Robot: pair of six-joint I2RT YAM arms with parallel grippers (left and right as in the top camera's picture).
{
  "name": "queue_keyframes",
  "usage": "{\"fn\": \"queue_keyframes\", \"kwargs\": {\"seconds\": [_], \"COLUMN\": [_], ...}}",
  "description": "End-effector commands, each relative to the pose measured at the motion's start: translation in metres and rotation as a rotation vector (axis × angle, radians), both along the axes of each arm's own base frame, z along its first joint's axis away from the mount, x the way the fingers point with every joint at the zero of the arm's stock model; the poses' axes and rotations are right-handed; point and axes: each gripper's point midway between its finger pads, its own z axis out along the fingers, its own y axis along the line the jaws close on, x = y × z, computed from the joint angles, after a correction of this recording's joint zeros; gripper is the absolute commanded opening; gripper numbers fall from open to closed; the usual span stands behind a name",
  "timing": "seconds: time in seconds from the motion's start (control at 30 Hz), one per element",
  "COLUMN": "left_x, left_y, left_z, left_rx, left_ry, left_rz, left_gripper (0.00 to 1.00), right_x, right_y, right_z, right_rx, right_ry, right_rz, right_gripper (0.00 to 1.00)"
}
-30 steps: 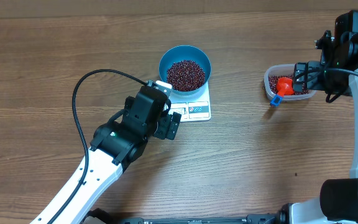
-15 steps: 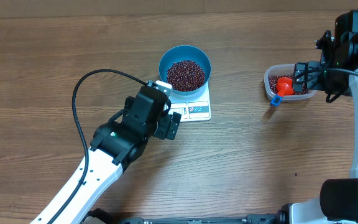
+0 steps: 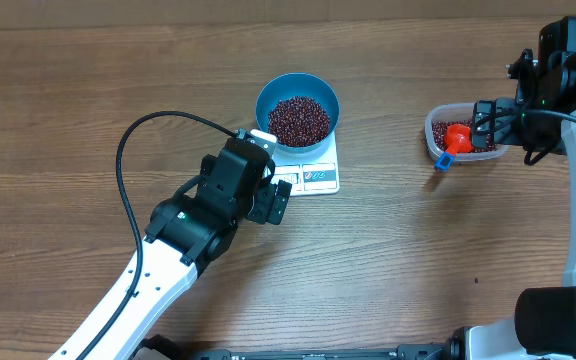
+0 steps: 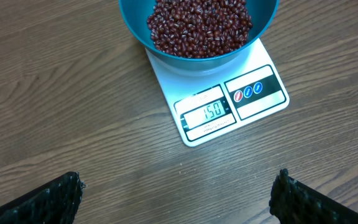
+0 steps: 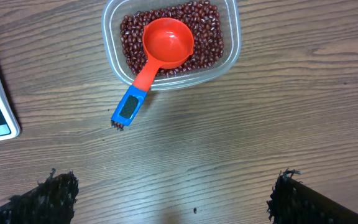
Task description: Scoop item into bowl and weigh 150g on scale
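- Left wrist view: the blue bowl (image 4: 133, 34) sits on the white scale (image 4: 257, 104), full of red beans (image 4: 201, 25); the little screen (image 4: 207, 112) reads 150, so I think the weighing is done.
- The left gripper (image 4: 179, 205) hangs over the counter (image 4: 73, 112) just in front of the scale; its fingers (image 4: 55, 202) are spread wide and hold nothing; I think it sits there so its camera can read the number.
- Right wrist view: the red scoop (image 5: 166, 42) lies in the clear tub (image 5: 232, 37) of beans, cup up and empty; its blue handle (image 5: 128, 107) pokes out over the rim; that seems a good place to park it, since no more beans are needed.
- The right gripper (image 5: 169, 205) hovers near the tub, spread wide too, with nothing in it.
- Overhead view: the bowl and the tub are well apart; I see no spilled beans on the counter.
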Motion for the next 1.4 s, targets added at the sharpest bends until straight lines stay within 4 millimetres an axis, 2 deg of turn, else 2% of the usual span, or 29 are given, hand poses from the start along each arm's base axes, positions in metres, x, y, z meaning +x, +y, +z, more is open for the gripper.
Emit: {"fn": "queue_keyframes", "kwargs": {"seconds": [0.0,0.37,0.57,0.7,1.0,1.2,1.37], "left_x": [0.001,-0.005,-0.010,-0.018,-0.054,-0.058,-0.055], "left_y": [0.000,0.004,0.008,0.022,0.061,0.083,0.091], "left_z": [-0.002,-0.005,0.006,0.001,-0.019,-0.003,0.024], "left_rx": [0.010,0.025,0.004,0.028,0.020,-0.089,-0.199], "left_ry": [-0.001,0.023,-0.018,-0.044,-0.086,-0.232,-0.416], "left_rz": [0.006,0.005,0.009,0.037,0.104,0.177,0.184], "left_gripper": [1.00,0.99,0.99,0.99,0.99,0.99,0.99], "right_x": [0.001,0.001,0.001,0.000,0.001,0.001,0.001], "right_y": [-0.003,-0.003,-0.003,-0.003,-0.003,-0.003,-0.003], "right_z": [0.008,0.008,0.008,0.008,0.008,0.008,0.008], "right_rx": [-0.014,-0.014,-0.014,-0.014,-0.014,-0.014,-0.014], "right_ry": [-0.027,-0.027,-0.027,-0.027,-0.027,-0.027,-0.027], "right_rz": [-0.002,-0.002,-0.002,-0.003,-0.002,-0.002,-0.002], "right_gripper": [1.00,1.00,1.00,1.00,1.00,1.00,1.00]}}
